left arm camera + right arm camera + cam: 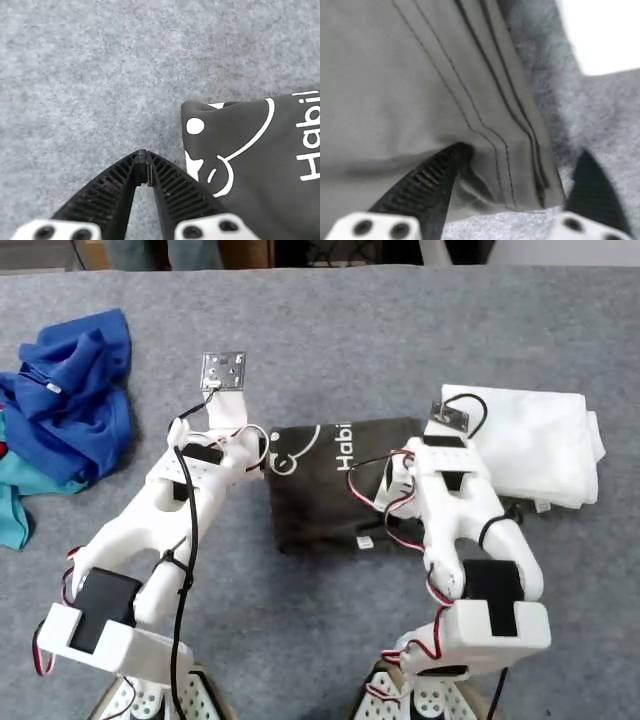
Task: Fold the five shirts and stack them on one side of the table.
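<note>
Charcoal shirt [315, 505], dark cotton with white print folded into a rectangle, lies at the centre of the high view on the grey felt surface [350, 340], between two white arms. At lower left, the left arm [160, 510] stretches up to the shirt's upper left corner. The left jaws are pressed together on nothing. Their black ribbed fingers [170, 190] meet tip to tip over bare felt, just beside the printed corner of the charcoal shirt [260, 165]. At lower right, the right arm [455, 510] lies over the shirt's right edge. The right jaws stand apart: one finger [427, 180] touches the cloth at the stitched hem of the charcoal shirt [395, 75], and the other finger [592, 185] is over the felt beside it. Just beyond, at right, a folded white shirt [530, 445] rests just beside the charcoal one. At far left, well apart, a crumpled blue shirt [80, 390] is heaped over a teal shirt [15, 500] at the frame's edge.
</note>
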You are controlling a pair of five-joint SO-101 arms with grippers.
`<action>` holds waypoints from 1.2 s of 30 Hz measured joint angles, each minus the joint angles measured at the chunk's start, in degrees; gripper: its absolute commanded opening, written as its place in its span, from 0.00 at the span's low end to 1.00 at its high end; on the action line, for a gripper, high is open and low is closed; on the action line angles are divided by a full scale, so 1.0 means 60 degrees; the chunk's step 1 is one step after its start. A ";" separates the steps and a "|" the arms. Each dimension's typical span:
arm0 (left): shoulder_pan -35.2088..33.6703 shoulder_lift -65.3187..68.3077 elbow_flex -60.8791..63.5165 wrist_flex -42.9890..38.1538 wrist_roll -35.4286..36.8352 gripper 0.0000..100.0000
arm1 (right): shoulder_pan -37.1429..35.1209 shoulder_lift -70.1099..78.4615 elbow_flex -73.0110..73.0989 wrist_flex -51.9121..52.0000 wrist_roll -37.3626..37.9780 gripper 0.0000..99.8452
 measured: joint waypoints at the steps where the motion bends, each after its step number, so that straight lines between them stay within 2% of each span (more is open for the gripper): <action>1: 0.0000 0.0000 0.0000 0.0000 0.0000 0.03 | 0.0000 0.0000 0.0000 -0.0029 0.0117 0.07; 3: 0.0000 0.0000 0.0000 0.0000 0.0000 0.03 | 0.0029 0.0000 0.0000 -0.0029 0.0410 0.01; 5: 0.0000 0.0000 0.0000 0.0000 0.0000 0.03 | 0.0103 0.0000 0.0000 -0.0029 0.0571 0.04; 10: 0.0000 0.0000 0.0000 0.0000 0.0000 0.03 | 0.0117 0.0015 -0.0220 0.0278 0.0630 0.01; 20: 0.0000 0.0000 -0.0088 0.0000 0.0000 0.03 | 0.0132 0.0469 -0.3062 0.3106 0.0791 0.01; 28: 0.0000 0.0000 -0.0176 0.0000 0.0000 0.03 | 0.0117 0.0586 -0.7033 0.5114 0.2051 0.01; 36: 0.0000 0.0000 -0.0176 0.0000 0.0000 0.03 | 0.0484 0.0586 -0.9612 0.5158 0.4293 0.01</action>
